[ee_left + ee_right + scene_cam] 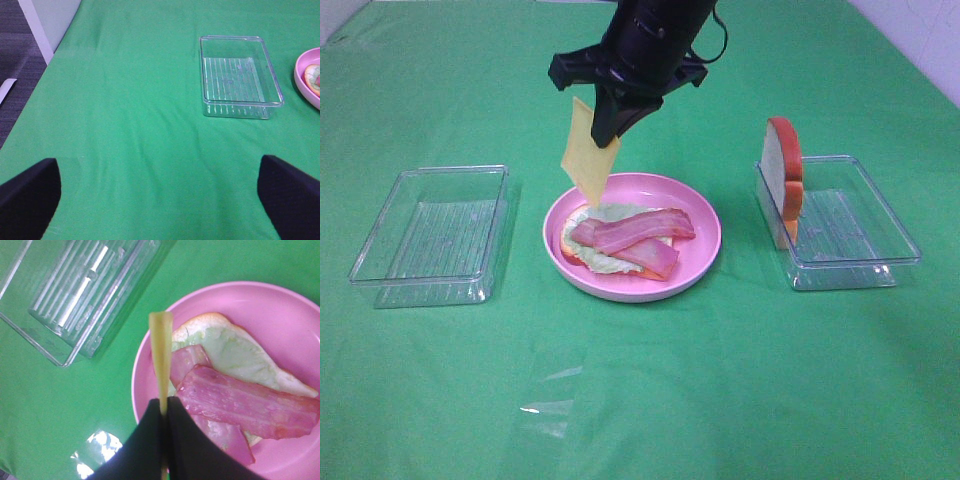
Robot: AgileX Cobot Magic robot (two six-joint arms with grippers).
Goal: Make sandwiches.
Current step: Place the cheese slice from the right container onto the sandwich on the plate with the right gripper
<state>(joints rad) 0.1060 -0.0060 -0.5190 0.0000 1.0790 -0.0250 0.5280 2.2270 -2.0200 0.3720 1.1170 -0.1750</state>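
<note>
We see the right gripper [607,128] with its jaws shut tight on the yellow cheese square [588,153], hanging over the pink plate [702,260] with bread, lettuce [235,351] and bacon strips [635,236]; the left gripper [160,197] has jaws wide open, holding nothing, above the green tabletop [140,140].

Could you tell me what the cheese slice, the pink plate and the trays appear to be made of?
Cheese slice: likely soft plastic or rubber, matte yellow; it hangs flat and thin from the right gripper.
Pink plate: probably hard plastic, smooth with a faint sheen along its rim.
Trays: clear rigid plastic, see-through with ribbed floors and bright glints.
</note>
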